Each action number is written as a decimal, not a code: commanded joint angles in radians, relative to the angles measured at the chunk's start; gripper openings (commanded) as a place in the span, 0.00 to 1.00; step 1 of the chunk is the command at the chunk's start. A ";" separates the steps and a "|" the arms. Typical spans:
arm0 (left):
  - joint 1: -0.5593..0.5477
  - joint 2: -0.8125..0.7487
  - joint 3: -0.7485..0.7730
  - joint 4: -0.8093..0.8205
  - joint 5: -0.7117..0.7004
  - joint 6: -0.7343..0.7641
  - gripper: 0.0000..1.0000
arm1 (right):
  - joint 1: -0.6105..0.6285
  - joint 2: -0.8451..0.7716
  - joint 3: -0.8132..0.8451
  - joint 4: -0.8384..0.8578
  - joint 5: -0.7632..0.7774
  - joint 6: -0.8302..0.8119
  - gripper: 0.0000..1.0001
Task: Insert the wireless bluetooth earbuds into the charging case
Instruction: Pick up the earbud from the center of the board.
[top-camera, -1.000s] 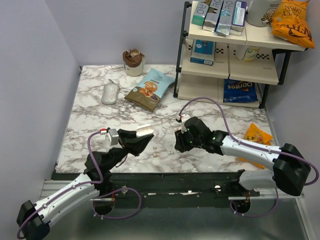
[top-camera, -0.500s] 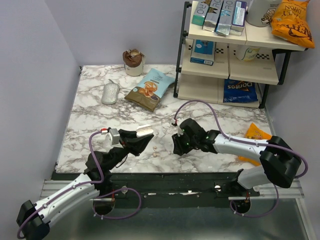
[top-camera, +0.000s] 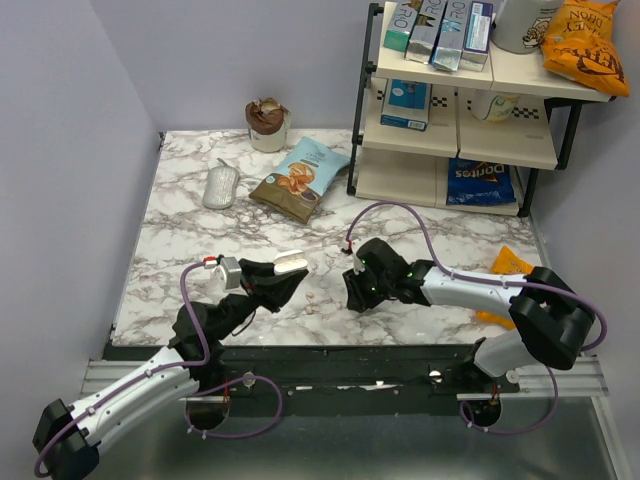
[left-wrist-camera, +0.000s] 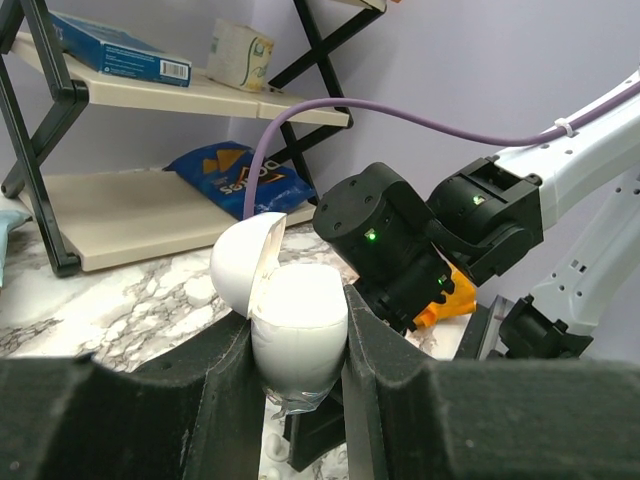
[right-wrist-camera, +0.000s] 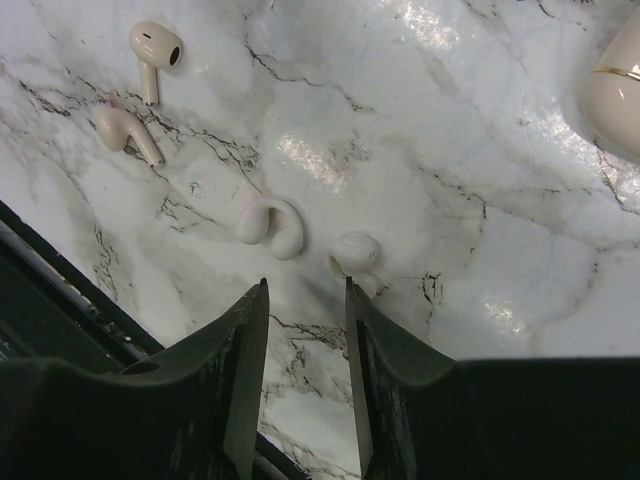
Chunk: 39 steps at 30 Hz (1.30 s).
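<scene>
Open case in the left gripper, earbuds loose near the table's front edge

Near the front edge of the marble table (top-camera: 180, 240), the left gripper (left-wrist-camera: 297, 350) was clamped tight on the white charging case (left-wrist-camera: 290, 300), its lid tipped open, held clear of the top. The right gripper (right-wrist-camera: 305, 300), jaws partly parted and empty, hung low over two rounded earbuds (right-wrist-camera: 268, 218) lying side by side; two stemmed earbuds (right-wrist-camera: 155, 45) lay just beyond them.

A teal snack bag (top-camera: 300, 178), a grey oval object (top-camera: 221, 186), perhaps a pouch, and a cup (top-camera: 267, 126) sit on the marble table (top-camera: 180, 255); a Doritos bag (top-camera: 480, 182) lies in the rack (top-camera: 362, 110).
</scene>
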 joint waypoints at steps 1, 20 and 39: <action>-0.004 0.008 -0.013 0.016 -0.014 -0.012 0.00 | 0.000 0.019 0.006 0.025 0.031 0.003 0.45; -0.004 0.020 -0.013 0.018 -0.022 -0.015 0.00 | -0.018 0.030 0.001 0.001 0.122 0.020 0.45; -0.005 0.034 -0.014 0.022 -0.023 -0.019 0.00 | -0.024 0.016 0.000 -0.007 0.177 0.018 0.33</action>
